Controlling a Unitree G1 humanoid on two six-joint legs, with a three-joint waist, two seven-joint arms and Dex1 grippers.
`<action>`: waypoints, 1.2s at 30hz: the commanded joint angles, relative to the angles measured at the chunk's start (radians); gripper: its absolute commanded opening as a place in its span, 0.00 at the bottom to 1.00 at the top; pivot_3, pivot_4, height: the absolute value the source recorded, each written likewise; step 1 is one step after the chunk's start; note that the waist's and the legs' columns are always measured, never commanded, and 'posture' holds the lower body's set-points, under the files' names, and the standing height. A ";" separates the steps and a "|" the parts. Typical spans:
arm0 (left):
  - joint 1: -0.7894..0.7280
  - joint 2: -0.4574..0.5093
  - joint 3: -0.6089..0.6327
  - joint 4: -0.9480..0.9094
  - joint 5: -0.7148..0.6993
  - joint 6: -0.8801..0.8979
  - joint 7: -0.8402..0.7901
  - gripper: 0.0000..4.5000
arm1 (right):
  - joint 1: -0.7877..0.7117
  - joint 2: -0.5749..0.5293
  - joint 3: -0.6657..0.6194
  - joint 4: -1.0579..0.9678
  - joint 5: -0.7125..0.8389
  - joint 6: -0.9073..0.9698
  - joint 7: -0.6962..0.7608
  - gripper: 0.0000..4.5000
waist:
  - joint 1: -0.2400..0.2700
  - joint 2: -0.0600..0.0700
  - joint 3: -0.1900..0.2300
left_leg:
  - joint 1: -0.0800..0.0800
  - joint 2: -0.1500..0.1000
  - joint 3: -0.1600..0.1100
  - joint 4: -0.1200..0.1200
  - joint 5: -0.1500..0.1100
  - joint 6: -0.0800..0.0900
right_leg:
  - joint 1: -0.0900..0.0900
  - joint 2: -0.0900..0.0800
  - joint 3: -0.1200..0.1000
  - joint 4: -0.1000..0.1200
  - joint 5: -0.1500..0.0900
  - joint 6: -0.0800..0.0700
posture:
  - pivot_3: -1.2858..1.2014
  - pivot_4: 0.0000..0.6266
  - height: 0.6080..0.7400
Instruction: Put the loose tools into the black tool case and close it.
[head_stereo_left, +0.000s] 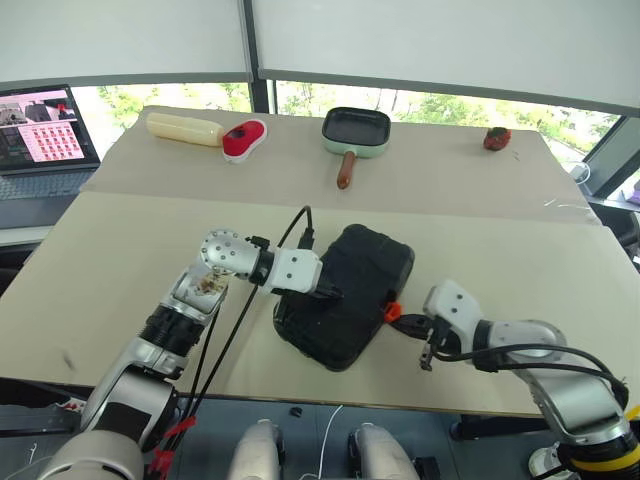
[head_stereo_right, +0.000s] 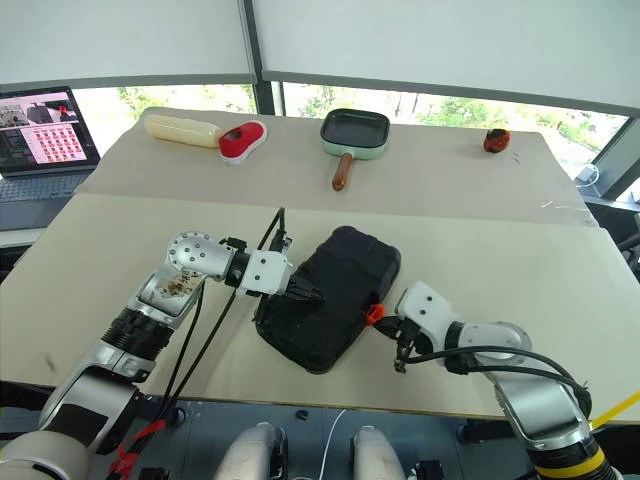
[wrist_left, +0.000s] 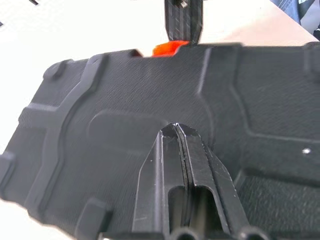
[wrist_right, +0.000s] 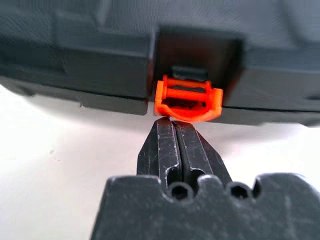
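I see the black tool case (head_stereo_left: 345, 296) lying closed on the near tabletop (head_stereo_left: 120, 260), its two halves together, set at a slant at about six o'clock from the pale-green pan (head_stereo_left: 356, 131). Its small orange latch (head_stereo_left: 392, 311) juts from the edge at the case's four o'clock.

My left claw (head_stereo_left: 336, 293) sits on the case's textured lid with both fingers pressed flat together, holding nothing; in the left wrist view the fingertips (wrist_left: 178, 131) rest on the lid surface. My right claw (wrist_right: 172, 121) is likewise fully closed and empty, its tip right under the orange latch; in the right wrist view it touches, or all but touches, the latch's lower lip, and I cannot tell which.

Further out, on the far tabletop (head_stereo_left: 430, 180), the pan stands at twelve o'clock from the case with its brown handle (head_stereo_left: 346, 172) pointing toward me. At about ten o'clock lie a cream bottle (head_stereo_left: 185, 128) and a red shoe with a white sole (head_stereo_left: 244, 138). A small red object (head_stereo_left: 497, 139) sits at one o'clock. A laptop (head_stereo_left: 45, 130) is open at the far left.
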 joint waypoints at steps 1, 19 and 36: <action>0.017 -0.013 -0.055 0.043 0.052 -0.022 -0.007 0.01 | -0.004 0.012 -0.053 -0.118 0.064 -0.012 -0.010 0.00 | 0.000 0.003 -0.003 | 0.000 0.000 0.000 0.000 0.000 0.000 | 0.000 0.000 0.000 0.000 0.000 0.000 | 0.52 0.24 1.00; -0.002 -0.015 -0.051 0.081 0.065 -0.047 -0.008 0.01 | 0.025 -0.086 0.000 0.151 -0.071 -0.128 0.009 0.00 | 0.009 0.007 -0.007 | 0.003 -0.002 0.000 0.000 0.001 0.001 | 0.004 -0.001 0.000 -0.001 0.000 0.001 | 0.52 0.24 1.00; 0.007 -0.018 -0.048 0.110 0.076 -0.047 0.014 0.01 | -0.232 0.065 0.015 0.030 0.067 0.095 -0.040 0.00 | -0.008 0.015 -0.011 | 0.002 0.000 0.000 0.000 0.001 0.001 | 0.002 0.001 0.002 0.000 0.000 0.000 | 0.52 0.24 1.00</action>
